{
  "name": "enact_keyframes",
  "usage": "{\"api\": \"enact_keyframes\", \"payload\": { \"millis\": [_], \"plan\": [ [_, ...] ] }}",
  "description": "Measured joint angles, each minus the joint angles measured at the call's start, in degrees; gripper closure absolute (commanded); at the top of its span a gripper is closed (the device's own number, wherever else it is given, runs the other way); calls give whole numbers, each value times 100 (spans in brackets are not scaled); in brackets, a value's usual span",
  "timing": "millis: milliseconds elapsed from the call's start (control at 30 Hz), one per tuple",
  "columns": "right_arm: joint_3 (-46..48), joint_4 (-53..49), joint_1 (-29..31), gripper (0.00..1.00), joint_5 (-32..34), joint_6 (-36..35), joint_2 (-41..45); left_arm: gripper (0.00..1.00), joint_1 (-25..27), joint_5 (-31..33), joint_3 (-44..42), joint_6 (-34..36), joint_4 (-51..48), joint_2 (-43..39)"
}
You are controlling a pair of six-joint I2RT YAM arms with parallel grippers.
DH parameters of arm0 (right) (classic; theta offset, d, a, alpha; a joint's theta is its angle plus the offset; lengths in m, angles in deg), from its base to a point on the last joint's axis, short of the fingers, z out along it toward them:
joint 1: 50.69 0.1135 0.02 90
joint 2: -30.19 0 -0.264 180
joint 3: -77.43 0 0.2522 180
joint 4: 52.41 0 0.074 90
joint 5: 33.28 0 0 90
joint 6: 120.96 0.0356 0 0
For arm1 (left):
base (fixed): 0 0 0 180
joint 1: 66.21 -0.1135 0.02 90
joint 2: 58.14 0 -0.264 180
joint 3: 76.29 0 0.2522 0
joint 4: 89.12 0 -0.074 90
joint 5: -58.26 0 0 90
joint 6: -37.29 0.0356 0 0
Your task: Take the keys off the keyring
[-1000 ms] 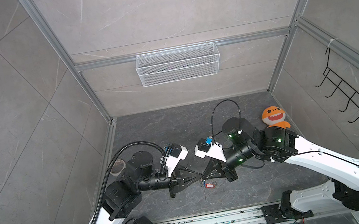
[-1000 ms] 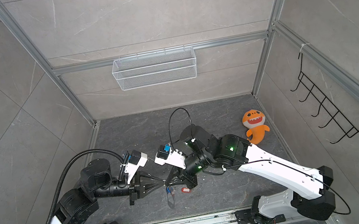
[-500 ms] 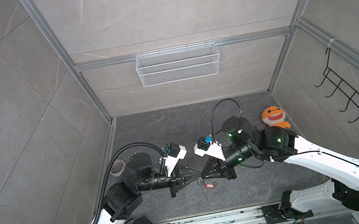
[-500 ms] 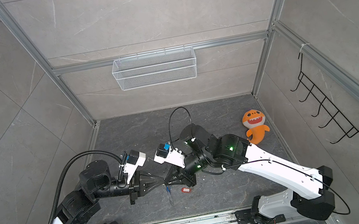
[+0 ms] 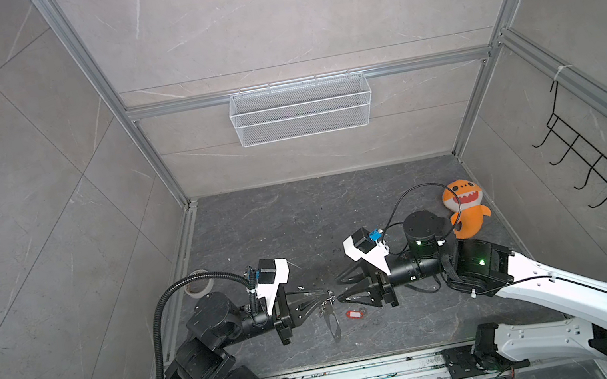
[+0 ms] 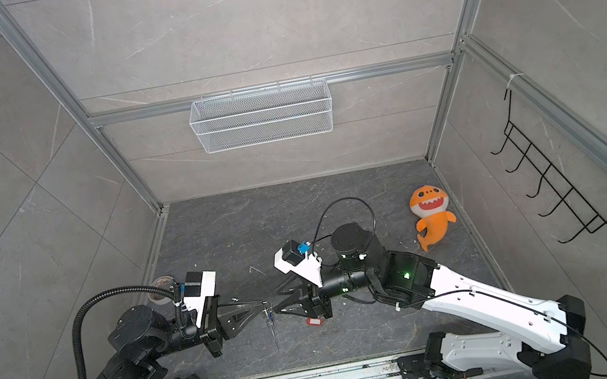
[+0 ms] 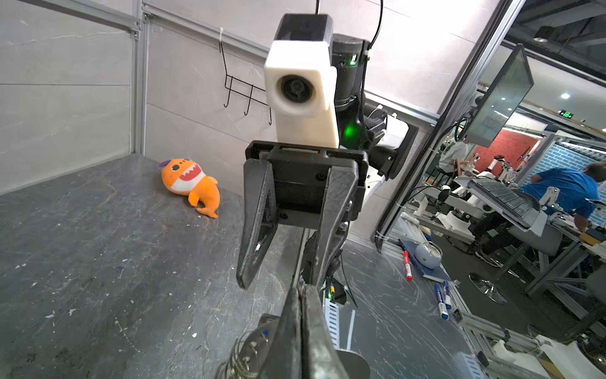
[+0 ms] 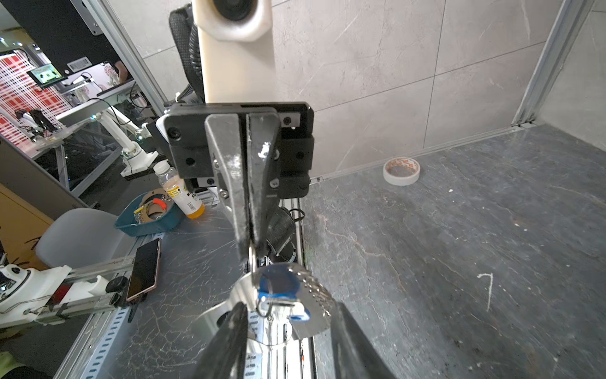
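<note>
Left claw [image 8: 248, 246] pinches the keyring [image 8: 241, 292]; right claw [image 5: 337, 289] (half-open) beside it.

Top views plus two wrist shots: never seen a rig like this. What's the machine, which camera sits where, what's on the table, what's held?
It's a two-armed robot with pincer grippers, working over a dark table. The two wide pictures come from one stereo camera overhead, so they nearly match. The other two come from a camera on each wrist, and each looks along its own fingers towards the opposite arm.

The left gripper is shut on the keyring, a shiny metal plate with the blue-tagged key hanging against it. The right gripper faces it with its jaws apart and holds nothing.

On the table lie the red-tagged key, an orange shark plush and a tape roll.
</note>
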Motion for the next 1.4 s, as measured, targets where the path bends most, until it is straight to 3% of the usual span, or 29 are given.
{"api": "enact_keyframes", "payload": {
  "millis": [167, 333, 600, 1067, 1400],
  "plan": [
    [120, 511, 50, 62, -50, 103, -15, 100, 0, 195, -74, -109, 195, -55],
    [184, 802, 98, 84, -68, 166, -59, 100, 0, 372, -177, -199, 363, -179],
    [227, 872, 144, 100, -37, 179, -94, 100, 0, 546, -352, -376, 667, -247],
    [269, 1088, 278, 100, 162, 142, -201, 100, 0, 662, -505, -562, 997, -267],
    [688, 1882, 356, 100, 413, 319, -264, 100, -7, 898, -828, -859, 1471, -328]
  ]
}}
